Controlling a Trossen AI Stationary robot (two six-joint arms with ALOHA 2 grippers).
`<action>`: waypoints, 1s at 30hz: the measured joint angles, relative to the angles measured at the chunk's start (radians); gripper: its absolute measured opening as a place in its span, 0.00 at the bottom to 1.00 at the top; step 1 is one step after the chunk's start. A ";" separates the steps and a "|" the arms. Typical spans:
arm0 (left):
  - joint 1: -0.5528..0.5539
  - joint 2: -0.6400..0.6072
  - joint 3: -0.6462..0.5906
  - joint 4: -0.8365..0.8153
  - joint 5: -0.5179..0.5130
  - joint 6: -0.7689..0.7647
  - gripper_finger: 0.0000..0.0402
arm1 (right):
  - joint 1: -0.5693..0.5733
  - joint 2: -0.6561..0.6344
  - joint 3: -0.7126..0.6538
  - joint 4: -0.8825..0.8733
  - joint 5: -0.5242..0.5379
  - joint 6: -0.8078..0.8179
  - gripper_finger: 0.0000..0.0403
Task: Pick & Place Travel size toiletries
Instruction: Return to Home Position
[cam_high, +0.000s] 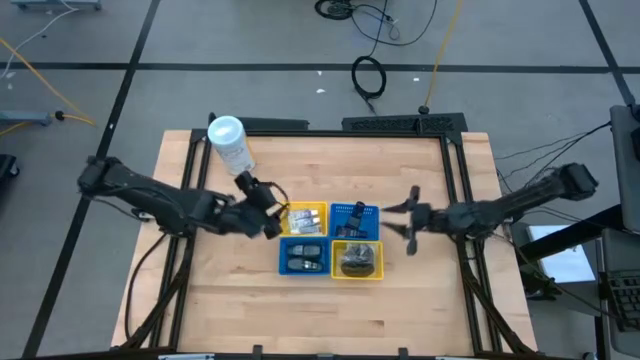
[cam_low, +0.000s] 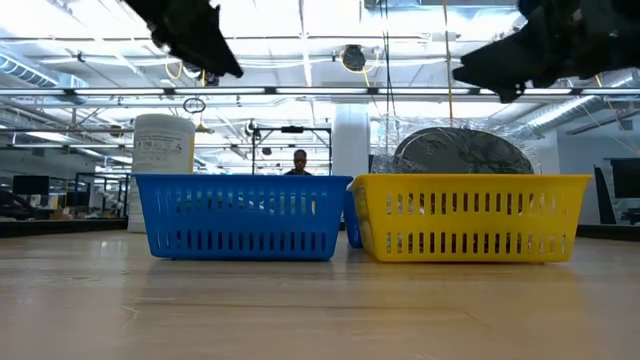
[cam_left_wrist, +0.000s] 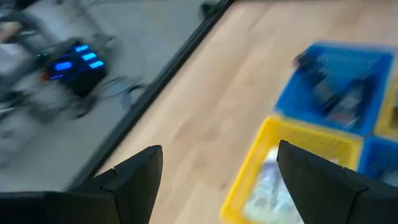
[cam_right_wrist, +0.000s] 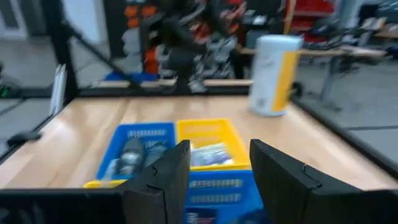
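Four small baskets stand in a square at the table's middle. The far yellow basket (cam_high: 305, 218) holds pale sachets (cam_left_wrist: 267, 186). Dark mini bottles (cam_right_wrist: 132, 154) lie in the far blue basket (cam_high: 356, 215). A dark wrapped disc (cam_low: 460, 152) fills the near yellow basket (cam_high: 358, 259). Small items also lie in the near blue basket (cam_high: 304, 257). My left gripper (cam_high: 272, 216) hangs open in the air just left of the far yellow basket, with nothing between its fingers (cam_left_wrist: 219, 168). My right gripper (cam_high: 410, 216) is open and empty (cam_right_wrist: 219, 155), raised to the right of the baskets.
A big white canister (cam_high: 230, 143) stands upright near the table's far left corner, behind my left arm. Bare wood lies in front of the baskets toward the near edge (cam_high: 320, 320). A black frame rims the table (cam_high: 455, 135). A person shows far off in the room (cam_low: 300, 160).
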 joint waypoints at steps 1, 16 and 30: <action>0.017 -0.042 -0.048 0.090 0.044 0.042 0.78 | -0.016 -0.065 -0.024 -0.019 0.000 -0.001 0.39; 0.280 -0.507 -0.661 0.816 0.524 0.269 0.78 | -0.165 -0.688 -0.109 -0.387 0.004 -0.092 0.32; 0.280 -0.784 -0.924 0.910 0.465 0.169 0.79 | -0.204 -0.801 -0.164 -0.533 -0.003 -0.036 0.29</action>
